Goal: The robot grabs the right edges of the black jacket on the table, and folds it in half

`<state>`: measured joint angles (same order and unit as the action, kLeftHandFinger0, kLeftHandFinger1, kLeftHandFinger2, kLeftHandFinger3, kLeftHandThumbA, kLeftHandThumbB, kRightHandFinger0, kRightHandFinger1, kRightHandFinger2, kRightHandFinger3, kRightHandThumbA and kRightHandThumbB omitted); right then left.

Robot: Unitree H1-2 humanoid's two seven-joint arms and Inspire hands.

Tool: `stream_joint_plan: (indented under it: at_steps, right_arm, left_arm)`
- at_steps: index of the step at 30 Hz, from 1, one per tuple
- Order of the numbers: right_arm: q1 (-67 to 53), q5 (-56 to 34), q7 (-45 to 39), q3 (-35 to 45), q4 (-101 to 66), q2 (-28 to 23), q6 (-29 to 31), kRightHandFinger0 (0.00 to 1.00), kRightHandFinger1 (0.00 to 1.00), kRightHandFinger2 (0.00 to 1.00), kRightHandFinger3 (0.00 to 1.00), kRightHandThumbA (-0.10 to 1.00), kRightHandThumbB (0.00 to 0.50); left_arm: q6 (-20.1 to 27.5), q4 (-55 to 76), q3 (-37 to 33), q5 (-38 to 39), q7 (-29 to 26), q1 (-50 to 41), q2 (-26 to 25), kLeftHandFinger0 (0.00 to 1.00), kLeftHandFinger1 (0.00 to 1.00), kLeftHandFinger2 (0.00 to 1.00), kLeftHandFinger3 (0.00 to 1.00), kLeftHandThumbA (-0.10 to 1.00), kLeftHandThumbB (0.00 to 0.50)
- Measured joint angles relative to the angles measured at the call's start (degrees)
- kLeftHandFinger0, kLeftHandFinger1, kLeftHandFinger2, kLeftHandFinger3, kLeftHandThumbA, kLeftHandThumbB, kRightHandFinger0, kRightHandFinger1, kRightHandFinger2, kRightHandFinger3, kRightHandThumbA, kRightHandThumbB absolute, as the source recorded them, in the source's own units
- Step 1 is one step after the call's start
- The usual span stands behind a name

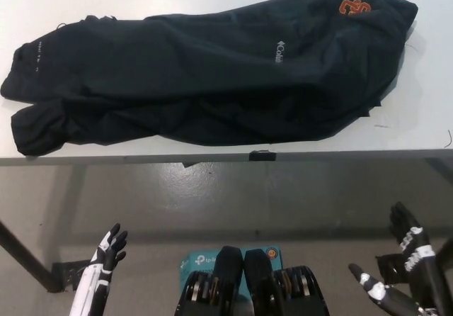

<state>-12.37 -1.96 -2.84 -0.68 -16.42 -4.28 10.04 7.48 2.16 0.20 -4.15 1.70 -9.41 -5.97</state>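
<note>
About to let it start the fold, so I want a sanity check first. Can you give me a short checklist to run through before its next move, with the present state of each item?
1. Jacket lies spread on the table: ok.
2. Jacket's right end, with the orange logo, is uncovered: ok.
3. Right hand holds nothing, fingers apart: ok.
4. Left hand rests low, open, clear of the jacket: ok.
5. Right hand is at the jacket's edge: not ok, it is below the table's front edge.
6. Jacket lies flat: not ok, it is wrinkled and bunched at the left end.

Single head view, steeply down onto table (425, 128) edge and floor (212, 195); moderately near.
</note>
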Motion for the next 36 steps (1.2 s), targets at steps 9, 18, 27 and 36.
stream_joint_plan:
  at_steps: [9,18,27,36]
  right_arm:
    - [9.3,-6.9,1.0,7.1,-16.4,-8.2,-8.3,1.0,1.0,1.0,1.0,0.95,0.265]
    - [28.3,-13.9,2.8,12.3,-12.9,-15.7,-19.2,1.0,1.0,1.0,1.0,0.99,0.321]
    - [48.6,-19.5,3.6,12.4,14.7,-21.0,-27.8,1.0,1.0,1.0,1.0,1.0,0.345]
    - [59.2,-20.2,2.1,10.9,43.8,-21.0,-31.9,1.0,1.0,1.0,1.0,1.0,0.312]
  left_arm:
    - [0.0,0.0,0.0,0.0,0.0,-0.4,0.3,1.0,1.0,1.0,1.0,1.0,0.205]
    - [0.0,0.0,0.0,-0.1,0.0,-0.4,0.3,1.0,1.0,1.0,1.0,1.0,0.214]
    - [0.0,0.1,0.1,-0.1,0.0,-0.3,0.3,1.0,1.0,1.0,1.0,1.0,0.202]
    - [0.0,0.1,0.0,-0.2,0.0,-0.1,0.3,1.0,1.0,1.0,1.0,1.0,0.193]
